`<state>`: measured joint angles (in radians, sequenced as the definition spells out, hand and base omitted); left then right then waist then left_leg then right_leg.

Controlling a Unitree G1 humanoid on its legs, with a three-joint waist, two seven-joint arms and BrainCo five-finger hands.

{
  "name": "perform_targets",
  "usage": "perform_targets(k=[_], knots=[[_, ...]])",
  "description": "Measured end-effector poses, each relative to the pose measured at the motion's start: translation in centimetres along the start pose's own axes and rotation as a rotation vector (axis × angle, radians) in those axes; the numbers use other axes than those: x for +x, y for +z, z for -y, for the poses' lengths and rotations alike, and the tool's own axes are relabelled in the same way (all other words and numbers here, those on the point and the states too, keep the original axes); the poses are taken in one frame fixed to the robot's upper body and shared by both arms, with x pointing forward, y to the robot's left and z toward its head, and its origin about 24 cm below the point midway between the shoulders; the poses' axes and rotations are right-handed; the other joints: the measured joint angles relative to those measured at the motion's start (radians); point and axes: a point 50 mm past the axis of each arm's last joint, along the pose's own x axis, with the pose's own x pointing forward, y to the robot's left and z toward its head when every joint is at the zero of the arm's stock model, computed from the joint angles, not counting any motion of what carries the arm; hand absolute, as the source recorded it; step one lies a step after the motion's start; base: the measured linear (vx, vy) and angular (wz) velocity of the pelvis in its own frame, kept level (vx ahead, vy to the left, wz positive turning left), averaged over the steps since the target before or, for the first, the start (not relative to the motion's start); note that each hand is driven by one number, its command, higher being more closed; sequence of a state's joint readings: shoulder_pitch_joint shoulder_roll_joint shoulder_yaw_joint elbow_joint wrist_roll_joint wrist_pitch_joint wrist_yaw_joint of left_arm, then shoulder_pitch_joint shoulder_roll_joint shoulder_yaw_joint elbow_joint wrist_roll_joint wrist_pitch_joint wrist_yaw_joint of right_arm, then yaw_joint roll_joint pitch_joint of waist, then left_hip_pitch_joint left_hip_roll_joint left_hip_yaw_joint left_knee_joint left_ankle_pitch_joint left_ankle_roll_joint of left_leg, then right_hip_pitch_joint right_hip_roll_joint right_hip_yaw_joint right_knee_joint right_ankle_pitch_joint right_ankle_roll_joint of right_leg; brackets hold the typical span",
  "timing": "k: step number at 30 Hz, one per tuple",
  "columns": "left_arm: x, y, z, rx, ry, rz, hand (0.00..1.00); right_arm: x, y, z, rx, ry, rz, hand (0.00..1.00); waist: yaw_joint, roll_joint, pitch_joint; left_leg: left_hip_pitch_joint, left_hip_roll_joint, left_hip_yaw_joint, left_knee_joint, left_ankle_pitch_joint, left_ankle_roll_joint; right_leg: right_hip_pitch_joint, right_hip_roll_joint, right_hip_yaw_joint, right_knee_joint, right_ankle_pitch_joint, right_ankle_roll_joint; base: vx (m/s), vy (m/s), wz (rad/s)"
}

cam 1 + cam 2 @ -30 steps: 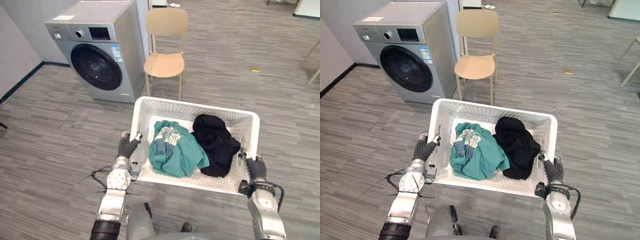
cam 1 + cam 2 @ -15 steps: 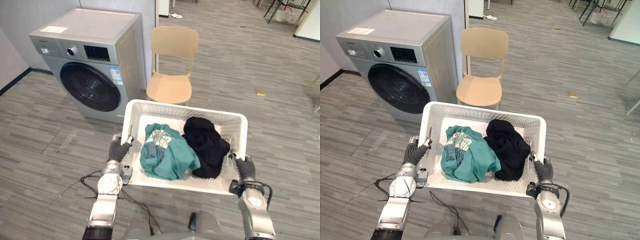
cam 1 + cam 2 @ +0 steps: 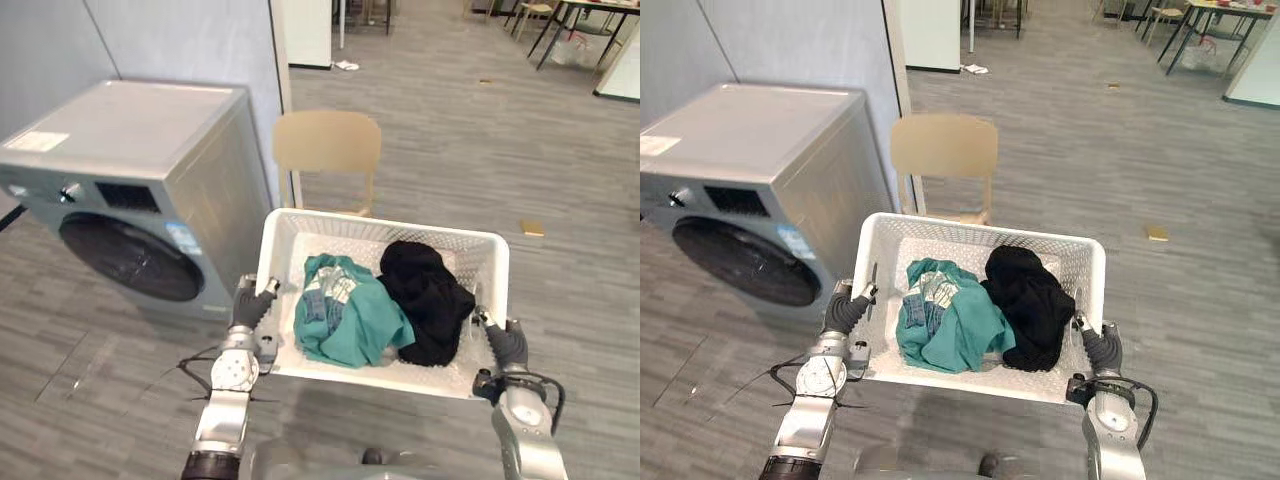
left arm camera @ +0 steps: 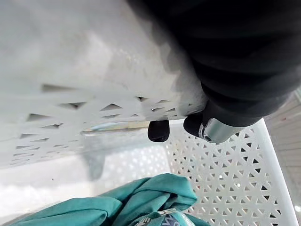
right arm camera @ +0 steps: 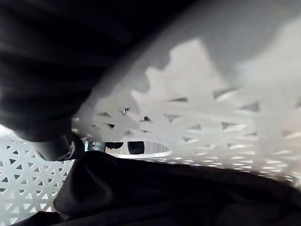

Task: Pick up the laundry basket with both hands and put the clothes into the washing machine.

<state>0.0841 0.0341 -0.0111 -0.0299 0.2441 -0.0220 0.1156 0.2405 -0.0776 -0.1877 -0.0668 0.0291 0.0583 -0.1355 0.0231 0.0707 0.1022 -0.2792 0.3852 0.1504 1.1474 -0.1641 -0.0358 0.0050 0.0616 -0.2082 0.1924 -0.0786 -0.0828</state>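
Observation:
A white lattice laundry basket [image 3: 385, 222] hangs in front of me, held at its two short sides. My left hand [image 3: 251, 304] grips the left side, its dark fingertips [image 4: 158, 130] curled in through the handle slot. On the right side my right hand [image 3: 505, 345] does the same, with fingertips [image 5: 136, 147] hooked through that slot. Inside lie a crumpled teal garment [image 3: 346, 322] and a black garment [image 3: 427, 300] beside it. The grey front-loading washing machine [image 3: 120, 180] stands to the left beyond the basket, its round dark door [image 3: 127, 262] closed.
A beige chair [image 3: 326, 148] stands just behind the basket, next to the washer and a grey wall panel [image 3: 180, 40]. Grey plank floor spreads to the right, with a small tan object [image 3: 532, 228] on it. Table legs [image 3: 555, 20] show far back.
The whole picture has shifted: the camera moved, and the washer now looms larger at the left. The basket stays held in both hands with the clothes unmoved.

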Motion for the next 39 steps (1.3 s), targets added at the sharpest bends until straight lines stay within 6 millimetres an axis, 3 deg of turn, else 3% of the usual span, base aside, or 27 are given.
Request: perform_targets(k=[2, 3, 5, 6, 8, 9, 10, 11, 13, 15, 16, 19, 20, 22, 23, 24, 26, 28, 30, 33, 36, 39], knots=[[0.1, 0.1, -0.1, 0.001, 0.002, 0.003, 1.00, 0.0, 0.0, -0.1, 0.004, -0.001, 0.001, 1.00, 0.015, -0.003, 0.008, -0.054, -0.009, 0.030, -0.127, -0.033, -0.007, 0.051, -0.003, 0.019, -0.045, -0.002, 0.003, 0.41, 0.043, -0.27], [0.1, 0.1, 0.0, 0.001, 0.000, 0.004, 1.00, 0.0, 0.0, 0.0, 0.003, 0.000, -0.001, 1.00, 0.019, -0.017, 0.008, -0.049, -0.065, 0.062, -0.439, -0.022, -0.025, 0.084, -0.034, 0.011, -0.071, -0.027, 0.041, 0.37, 0.120, -0.12], [0.2, 0.2, 0.2, -0.009, 0.000, 0.005, 1.00, 0.1, 0.1, 0.3, -0.005, -0.004, 0.007, 1.00, 0.017, -0.019, 0.013, -0.036, -0.109, 0.070, -0.705, 0.011, -0.058, 0.098, -0.051, 0.004, -0.077, -0.055, 0.062, 0.35, 0.202, 0.03], [0.0, 0.0, 0.3, -0.016, 0.000, -0.009, 1.00, 0.2, 0.0, 0.3, -0.007, -0.004, 0.000, 1.00, 0.027, 0.005, 0.008, -0.019, -0.146, 0.056, -0.863, 0.134, -0.061, 0.118, -0.067, 0.012, -0.050, -0.102, 0.104, 0.34, 0.271, -0.08], [-0.1, -0.2, 0.0, -0.004, 0.005, -0.014, 1.00, 0.1, -0.2, 0.1, -0.004, 0.006, -0.007, 1.00, 0.034, -0.018, 0.010, 0.002, -0.180, 0.063, -0.858, 0.184, -0.027, 0.132, -0.101, 0.022, -0.036, -0.135, 0.133, 0.30, 0.230, -0.04], [0.0, -0.1, -0.4, 0.009, 0.012, -0.010, 1.00, 0.0, -0.4, -0.4, 0.012, 0.014, -0.015, 1.00, 0.035, -0.051, 0.010, -0.007, -0.221, 0.061, -0.815, 0.145, 0.019, 0.135, -0.148, 0.019, -0.008, -0.169, 0.154, 0.38, 0.225, 0.15], [0.0, -0.1, -0.6, 0.013, 0.015, -0.010, 1.00, 0.0, -0.4, -0.6, 0.014, 0.015, -0.017, 1.00, 0.036, -0.072, 0.012, -0.011, -0.245, 0.072, -0.770, 0.093, 0.032, 0.114, -0.183, 0.020, 0.081, -0.194, 0.182, 0.40, 0.210, 0.10], [-0.1, -0.3, -0.6, 0.014, 0.018, -0.018, 1.00, 0.2, -0.6, -0.7, 0.012, 0.018, -0.024, 1.00, 0.044, -0.072, 0.012, -0.007, -0.248, 0.082, -0.754, 0.073, 0.044, 0.078, -0.199, 0.025, 0.166, -0.198, 0.188, 0.38, 0.215, -0.14], [-0.4, -0.9, -1.4, 0.040, 0.030, -0.042, 1.00, 0.7, -1.4, -1.8, 0.018, 0.048, -0.064, 1.00, 0.048, -0.089, 0.023, 0.057, -0.269, 0.109, -0.751, 0.016, 0.063, -0.059, -0.279, 0.041, 0.501, -0.165, 0.243, 0.36, 0.222, -0.21], [-0.6, -1.4, -2.2, 0.067, 0.039, -0.072, 1.00, 0.5, -2.4, -2.8, 0.030, 0.072, -0.109, 1.00, 0.046, -0.089, 0.024, 0.127, -0.273, 0.113, -0.784, 0.004, 0.073, -0.110, -0.296, 0.018, 0.576, -0.184, 0.203, 0.33, 0.130, -0.01], [-1.0, -1.7, -2.5, 0.075, 0.048, -0.083, 1.00, 0.3, -2.5, -3.2, 0.035, 0.088, -0.116, 1.00, 0.045, -0.089, 0.023, 0.161, -0.270, 0.119, -0.813, 0.005, 0.071, -0.135, -0.288, 0.003, 0.519, -0.193, 0.184, 0.38, 0.068, 0.07], [-1.0, -1.7, -2.8, 0.074, 0.059, -0.080, 1.00, 0.6, -2.2, -3.5, 0.034, 0.105, -0.103, 1.00, 0.046, -0.090, 0.022, 0.183, -0.265, 0.113, -0.850, 0.007, 0.068, -0.226, -0.266, -0.011, 0.311, -0.179, 0.170, 0.33, -0.003, 0.17], [-0.9, -1.6, -2.7, 0.074, 0.056, -0.078, 1.00, 0.7, -2.2, -3.4, 0.032, 0.103, -0.103, 1.00, 0.042, -0.091, 0.022, 0.184, -0.264, 0.107, -0.852, 0.009, 0.064, -0.237, -0.254, -0.008, 0.199, -0.132, 0.157, 0.33, -0.090, 0.37], [-0.9, -1.7, -2.7, 0.076, 0.052, -0.082, 1.00, 0.7, -2.3, -3.2, 0.026, 0.099, -0.110, 1.00, 0.035, -0.109, 0.019, 0.196, -0.282, 0.085, -0.846, 0.000, 0.040, -0.227, -0.244, -0.002, 0.036, 0.071, 0.141, 0.27, -0.138, 0.45], [-0.6, -1.8, -2.7, 0.082, 0.049, -0.079, 1.00, 0.8, -2.3, -3.1, 0.017, 0.099, -0.108, 1.00, 0.025, -0.127, 0.022, 0.207, -0.300, 0.059, -0.838, -0.028, 0.003, -0.215, -0.252, -0.011, 0.024, 0.153, 0.135, 0.21, -0.148, 0.32], [-0.4, -1.9, -2.3, 0.068, 0.047, -0.089, 1.00, 1.1, -2.1, -3.1, 0.009, 0.103, -0.102, 1.00, 0.029, -0.108, 0.022, 0.199, -0.287, 0.045, -0.828, -0.033, -0.003, -0.214, -0.236, -0.013, 0.020, 0.158, 0.130, 0.21, -0.163, 0.21], [0.8, -1.3, -1.6, 0.047, 0.036, -0.067, 1.00, 2.1, -1.1, -2.6, -0.018, 0.097, -0.064, 1.00, 0.040, -0.095, 0.032, 0.145, -0.242, 0.035, -0.805, -0.043, -0.019, -0.217, -0.194, -0.033, -0.036, 0.170, 0.115, 0.11, -0.142, -0.01], [2.8, 0.1, -1.1, 0.045, 0.026, -0.018, 1.00, 3.0, 0.1, -2.3, -0.010, 0.070, -0.023, 1.00, 0.038, -0.100, 0.057, 0.086, -0.219, 0.002, -0.790, -0.045, -0.025, -0.234, -0.165, -0.059, -0.075, 0.189, 0.097, 0.00, -0.121, 0.14], [5.4, 2.7, -1.2, 0.042, 0.041, 0.070, 1.00, 4.5, 2.5, -2.7, 0.023, 0.040, 0.059, 1.00, 0.031, -0.128, 0.117, 0.008, -0.207, -0.033, -0.778, -0.032, -0.051, -0.284, -0.145, -0.084, -0.113, 0.224, 0.078, -0.08, -0.084, 0.17], [8.0, 6.0, -2.0, 0.037, 0.094, 0.172, 1.00, 6.3, 6.2, -3.5, 0.065, 0.010, 0.174, 1.00, 0.026, -0.137, 0.200, -0.096, -0.197, -0.058, -0.734, -0.025, -0.061, -0.338, -0.130, -0.099, -0.155, 0.269, 0.067, -0.13, -0.033, 0.10], [9.6, 8.9, -2.9, 0.060, 0.128, 0.261, 1.00, 7.0, 8.5, -4.2, 0.102, 0.004, 0.245, 1.00, 0.048, -0.136, 0.265, -0.146, -0.190, -0.065, -0.707, -0.024, -0.063, -0.374, -0.122, -0.098, -0.162, 0.286, 0.059, -0.08, 0.007, -0.07], [10.5, 11.3, -3.9, 0.069, 0.166, 0.333, 1.00, 7.5, 10.6, -4.8, 0.143, -0.007, 0.311, 1.00, 0.050, -0.136, 0.299, -0.208, -0.184, -0.071, -0.674, -0.022, -0.065, -0.419, -0.117, -0.104, -0.162, 0.297, 0.058, -0.09, 0.026, 0.00]])
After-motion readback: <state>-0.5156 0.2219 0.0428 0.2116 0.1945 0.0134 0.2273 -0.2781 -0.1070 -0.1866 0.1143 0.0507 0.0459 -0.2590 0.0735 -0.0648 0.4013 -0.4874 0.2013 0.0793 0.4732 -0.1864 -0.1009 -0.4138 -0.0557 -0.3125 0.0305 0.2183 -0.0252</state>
